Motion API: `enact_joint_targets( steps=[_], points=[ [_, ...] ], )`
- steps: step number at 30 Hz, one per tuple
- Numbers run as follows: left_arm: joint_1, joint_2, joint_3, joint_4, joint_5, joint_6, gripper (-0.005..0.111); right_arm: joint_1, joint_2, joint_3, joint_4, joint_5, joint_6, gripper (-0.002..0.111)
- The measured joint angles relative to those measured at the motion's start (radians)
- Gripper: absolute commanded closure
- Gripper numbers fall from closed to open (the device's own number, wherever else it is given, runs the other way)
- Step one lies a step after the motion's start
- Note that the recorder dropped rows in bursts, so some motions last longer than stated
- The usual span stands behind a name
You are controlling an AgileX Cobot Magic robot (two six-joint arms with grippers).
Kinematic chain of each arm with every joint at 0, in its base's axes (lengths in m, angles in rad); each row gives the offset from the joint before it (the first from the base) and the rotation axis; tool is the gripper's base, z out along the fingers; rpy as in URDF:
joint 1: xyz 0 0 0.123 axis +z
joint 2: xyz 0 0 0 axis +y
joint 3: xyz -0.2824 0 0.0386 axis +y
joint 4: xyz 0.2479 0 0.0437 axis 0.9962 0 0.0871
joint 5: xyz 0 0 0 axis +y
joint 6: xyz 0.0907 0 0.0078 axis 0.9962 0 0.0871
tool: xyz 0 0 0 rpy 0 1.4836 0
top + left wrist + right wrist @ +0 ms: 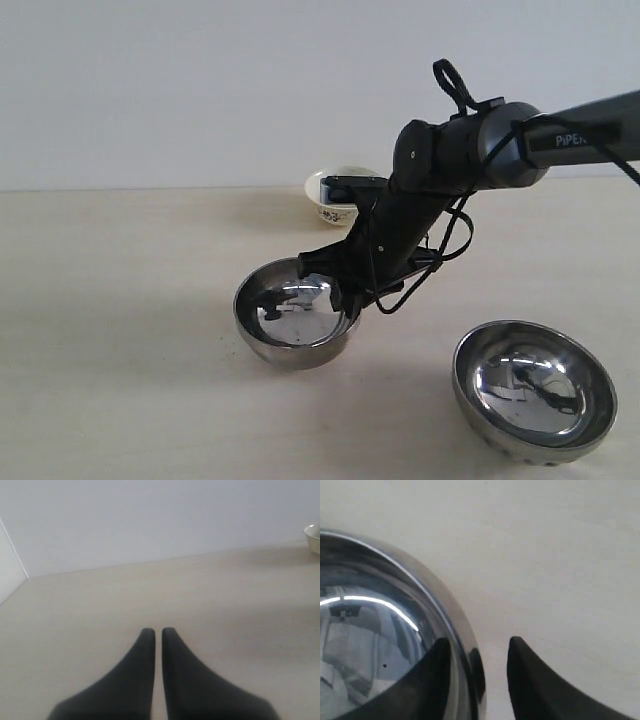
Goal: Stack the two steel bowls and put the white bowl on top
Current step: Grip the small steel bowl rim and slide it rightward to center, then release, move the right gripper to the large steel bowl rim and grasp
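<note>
Table: pale wood-grain flat table; carries all three bowls. White wall behind.
Steel bowl A: round, shiny, mirror-like silver metal bowl; stands on table near centre of ext. view, opening up, nothing inside.
Steel bowl B: second round, mirror-like silver metal bowl; on table at near right of ext. view, opening up, well apart from bowl A. Not stacked.
White bowl: small cream-white ceramic bowl w/ dark pattern on outer side; on table at far side, behind R arm and partly hidden by it; apart from both steel bowls. L wrist view shows only part of its rim at pic edge.
R arm: dark grey jointed arm w/ loose black cables; comes in from right of ext. view, angles down to right-hand rim of bowl A.
R fingers: black curved fingers; spread, straddling rim of bowl A, one inside the bowl, one outside. Outer finger shows a gap to bowl wall; rim not clamped.
L fingers: black tapered fingers; narrow, only a thin slit between tips, nothing held. Above bare table; not seen in ext. view.
</note>
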Motion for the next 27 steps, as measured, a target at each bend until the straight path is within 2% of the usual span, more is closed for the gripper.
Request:
enact_joint_targets(
  steps=[12, 23, 27],
  points=[
    [0.000, 0.000, 0.000, 0.000, 0.000, 0.000, 0.103, -0.014, -0.047, 0.000, -0.029, 0.021, 0.020, 0.072],
    [0.000, 0.000, 0.000, 0.000, 0.000, 0.000, 0.103, -0.131, -0.270, 0.006, -0.125, 0.200, 0.032, 0.072],
    [0.000, 0.000, 0.000, 0.000, 0.000, 0.000, 0.103, -0.190, -0.396, 0.128, -0.143, 0.189, 0.034, 0.072]
  ],
)
